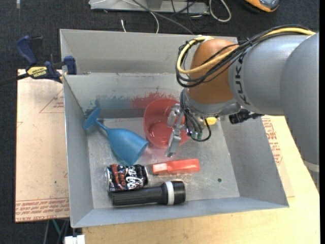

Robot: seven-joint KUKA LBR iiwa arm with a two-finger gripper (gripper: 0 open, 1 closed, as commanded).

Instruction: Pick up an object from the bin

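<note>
Arm [284,70] enters from right, bends down over middle of bin [76,151], orange wrist cover [210,70] uppermost. Gripper [174,133] points down at right rim of red cup [156,122], which stands upright near back wall. Pincer spread or pressed together: cannot tell. Blue goblet [123,142] touches cup's left; red bar [176,166], crushed can [127,177], black torch [148,194] nearer front.

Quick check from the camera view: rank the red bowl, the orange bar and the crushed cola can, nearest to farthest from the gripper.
1. Red bowl: mid-bin, directly under the gripper.
2. Orange bar: lying flat just in front of the bowl, towards the near wall.
3. Crushed cola can: near-left part of the bin floor, beside the black cylinder.
</note>
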